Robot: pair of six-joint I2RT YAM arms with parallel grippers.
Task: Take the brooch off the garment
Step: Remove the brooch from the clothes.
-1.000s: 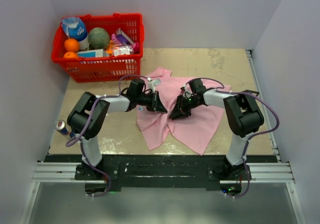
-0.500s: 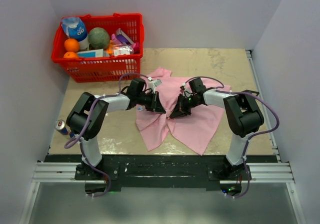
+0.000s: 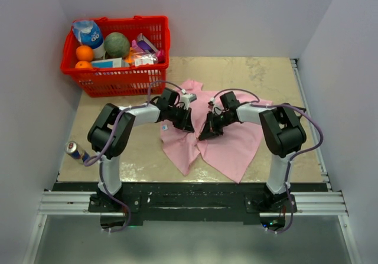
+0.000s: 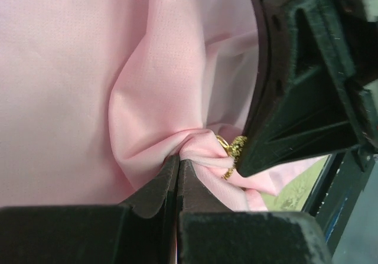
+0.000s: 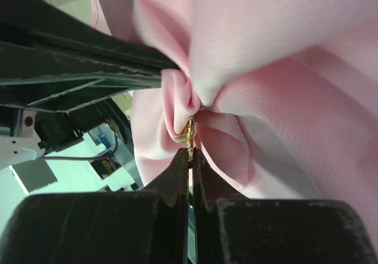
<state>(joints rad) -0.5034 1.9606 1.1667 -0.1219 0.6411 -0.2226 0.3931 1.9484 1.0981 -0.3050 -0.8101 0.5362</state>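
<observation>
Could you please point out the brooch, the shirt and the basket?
brooch (image 4: 233, 147): left wrist view, its gold edge.
shirt (image 3: 231, 149): top view, its near part.
basket (image 3: 121, 82): top view, its front wall.

**Camera layout: one overhead view, two wrist close-ups.**
The top camera looks down from above and behind the arm bases (image 3: 109, 200), far enough back to take in the whole table (image 3: 266, 75). Each wrist camera looks along its own fingers from very near. The views from the left gripper (image 4: 178, 160) and right gripper (image 5: 190, 155) face each other and share one bunched fold of the garment (image 4: 147, 116) around the brooch (image 4: 235, 149).
</observation>
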